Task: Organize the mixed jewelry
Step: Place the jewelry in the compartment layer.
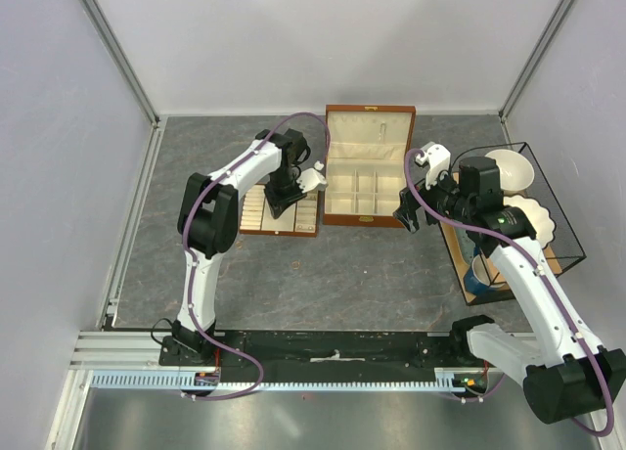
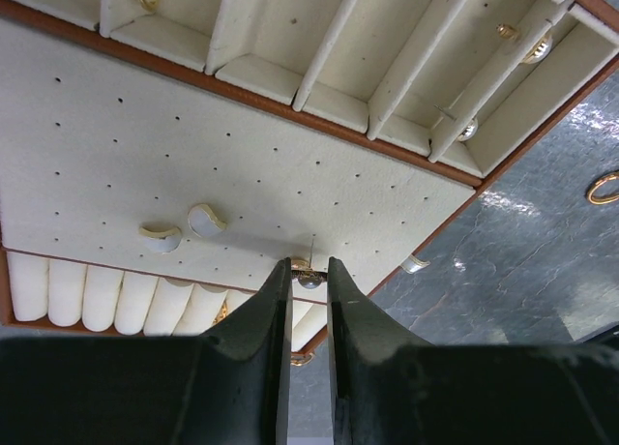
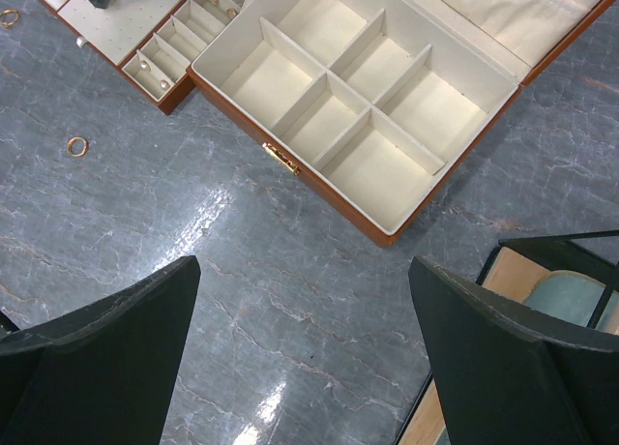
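My left gripper (image 2: 309,271) pinches a silver stud (image 2: 309,281) left of the wooden box (image 1: 367,166), and my right gripper (image 1: 411,218) hangs spread at the box's right edge.

Left of the box lies the slotted tray (image 2: 116,145), and my left fingers (image 2: 271,314) are nearly together on the stud above its dotted pad. Two pale earrings (image 2: 160,238) rest on that pad. More small pieces (image 2: 535,48) sit in the slots nearer the box. A gold ring (image 3: 76,145) lies on the table off the box's front left corner. My right fingers (image 3: 106,339) stand wide apart, holding nothing.
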`<move>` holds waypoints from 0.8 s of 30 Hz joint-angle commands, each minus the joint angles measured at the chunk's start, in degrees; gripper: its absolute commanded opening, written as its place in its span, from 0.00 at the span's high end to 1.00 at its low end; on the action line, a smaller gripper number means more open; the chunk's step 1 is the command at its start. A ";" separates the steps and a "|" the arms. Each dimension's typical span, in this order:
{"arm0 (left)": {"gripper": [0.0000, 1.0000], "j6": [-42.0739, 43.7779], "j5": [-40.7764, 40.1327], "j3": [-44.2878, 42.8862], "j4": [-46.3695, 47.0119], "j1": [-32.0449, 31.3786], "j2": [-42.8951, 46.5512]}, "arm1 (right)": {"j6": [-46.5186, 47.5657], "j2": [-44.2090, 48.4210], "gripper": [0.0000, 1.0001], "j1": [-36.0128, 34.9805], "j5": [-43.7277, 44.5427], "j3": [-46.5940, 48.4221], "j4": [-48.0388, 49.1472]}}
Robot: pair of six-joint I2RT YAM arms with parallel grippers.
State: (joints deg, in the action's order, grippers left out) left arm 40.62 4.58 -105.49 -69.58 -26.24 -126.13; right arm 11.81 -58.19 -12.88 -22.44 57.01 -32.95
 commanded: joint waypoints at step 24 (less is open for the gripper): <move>0.83 2.00 -2.64 -1.56 -0.29 -0.48 -0.53 | 0.05 0.71 0.02 0.14 -0.68 -0.50 2.54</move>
State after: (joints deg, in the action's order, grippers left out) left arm 40.62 3.27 -105.80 -69.69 -26.55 -126.87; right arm 11.81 -58.19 -12.88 -22.44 57.01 -32.58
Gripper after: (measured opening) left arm 0.228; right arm 0.982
